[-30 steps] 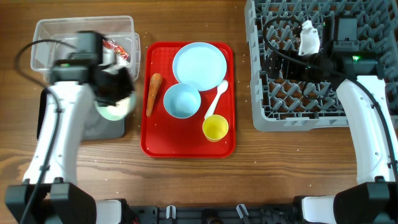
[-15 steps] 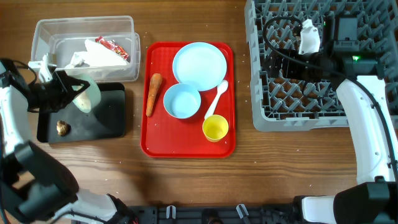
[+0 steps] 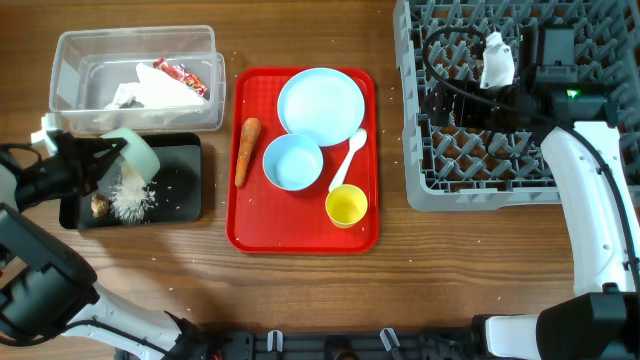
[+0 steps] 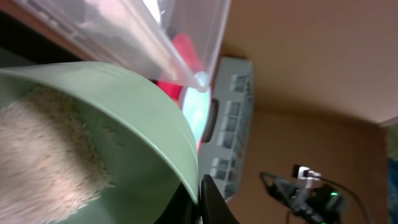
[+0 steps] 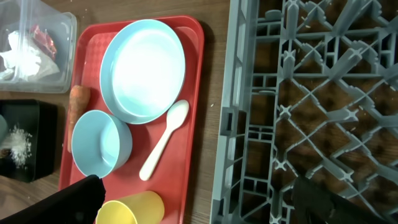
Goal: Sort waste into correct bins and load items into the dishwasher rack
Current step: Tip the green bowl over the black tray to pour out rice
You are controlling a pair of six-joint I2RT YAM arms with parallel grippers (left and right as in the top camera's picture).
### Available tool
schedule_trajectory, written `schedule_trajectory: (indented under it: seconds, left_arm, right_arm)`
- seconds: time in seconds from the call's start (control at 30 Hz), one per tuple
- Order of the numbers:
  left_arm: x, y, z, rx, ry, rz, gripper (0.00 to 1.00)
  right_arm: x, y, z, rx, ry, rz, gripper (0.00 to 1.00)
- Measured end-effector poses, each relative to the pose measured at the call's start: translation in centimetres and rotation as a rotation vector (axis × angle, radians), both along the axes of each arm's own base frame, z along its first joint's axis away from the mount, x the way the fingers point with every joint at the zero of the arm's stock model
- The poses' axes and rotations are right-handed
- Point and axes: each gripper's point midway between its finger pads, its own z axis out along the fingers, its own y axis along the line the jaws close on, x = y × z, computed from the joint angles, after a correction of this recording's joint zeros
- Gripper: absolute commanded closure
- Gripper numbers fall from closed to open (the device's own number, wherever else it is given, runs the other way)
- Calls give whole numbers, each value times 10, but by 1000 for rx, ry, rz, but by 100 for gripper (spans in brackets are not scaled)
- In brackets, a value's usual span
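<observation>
While the left gripper [image 3: 103,153], shut on the rim of the pale green-white bowl [image 3: 138,152], tips it over the black tray [image 3: 182,196], rice grains [image 3: 130,198] seem to land near 1 edge and could scatter onto the table [image 3: 300,290]. The right gripper [image 3: 447,100] hangs open, empty, above the dishwasher rack [image 3: 440,170].

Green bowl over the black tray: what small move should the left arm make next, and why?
Probably tip the green bowl slightly further: the left gripper is shut on its rim, rice sits inside it, and the black tray lies beneath.
</observation>
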Motion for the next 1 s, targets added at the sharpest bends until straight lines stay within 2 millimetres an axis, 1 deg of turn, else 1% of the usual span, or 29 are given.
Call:
schedule_trajectory:
  seconds: [0.03,0.1,0.27,0.37,0.47,0.63,0.77,0.93,1.0]
  left_arm:
    - [0,3,6,-31,-21,19,96]
    - [0,5,12,-63,-41,35,96]
    - [3,1,32,-171,-95,58,96]
    - [6,1,49,-252,-152,77,96]
    - [7,0,57,-294,-173,87,96]
    - [7,0,61,-321,-182,95,96]
    - [8,1,61,-295,-209,88,96]
    - [5,-1,61,-322,-176,95,96]
    - [2,-4,64,-363,-138,105,96]
  right_arm:
    - [-1,0,0,0,3,0,0]
    - [-1,0,-1,0,5,0,0]
    - [-2,0,-1,0,12,0,0]
    - [-2,0,-1,0,12,0,0]
    - [-3,0,-2,0,14,0,0]
    - [-4,0,-2,0,18,0,0]
    - [-5,0,-3,0,24,0,0]
    - [-6,0,-3,0,27,0,0]
    - [-6,0,-3,0,31,0,0]
